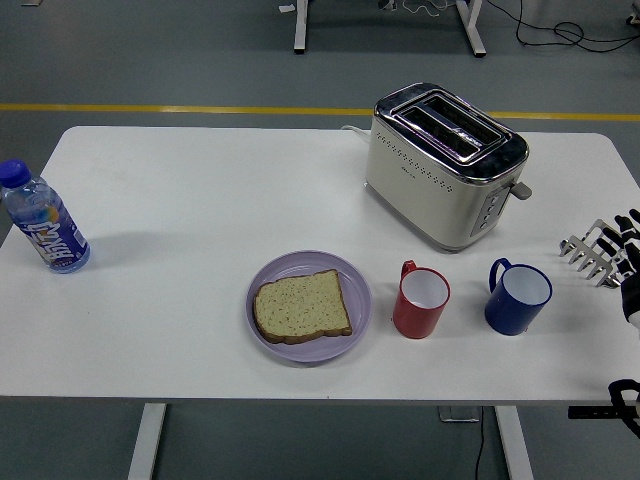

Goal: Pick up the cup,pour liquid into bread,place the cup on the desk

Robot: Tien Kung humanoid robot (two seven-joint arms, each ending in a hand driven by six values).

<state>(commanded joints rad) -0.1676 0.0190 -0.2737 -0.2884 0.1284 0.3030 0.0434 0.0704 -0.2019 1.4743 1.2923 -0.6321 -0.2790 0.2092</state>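
On the near half of the white surface (180, 180) a lilac plate (358, 290) carries a slice of bread (301, 307), lying flat, its crust-top to nine o'clock and its long axis running nine to three. Just at its three o'clock stands a red cup (421, 301), upright, mouth up, handle toward eleven. Farther toward three is a blue cup (518, 297), also upright, handle at about ten. The task does not say which cup is meant.

At the right edge the right hand (606, 252) hovers with black fingers (590, 248) spread by a silvery rack and holding nothing, nearest the blue cup. No left hand shows.

Risks, as I judge them: both handles turn away from the hand, so a side grasp on the round wall could slip or tip the cup; the cups stand near each other, so a reach for red may knock blue; a hasty tilt could spill past the plate.

Farther back, at twelve o'clock of the cups, sits a toaster (445, 165); a water bottle (44, 219) stands far off at nine.
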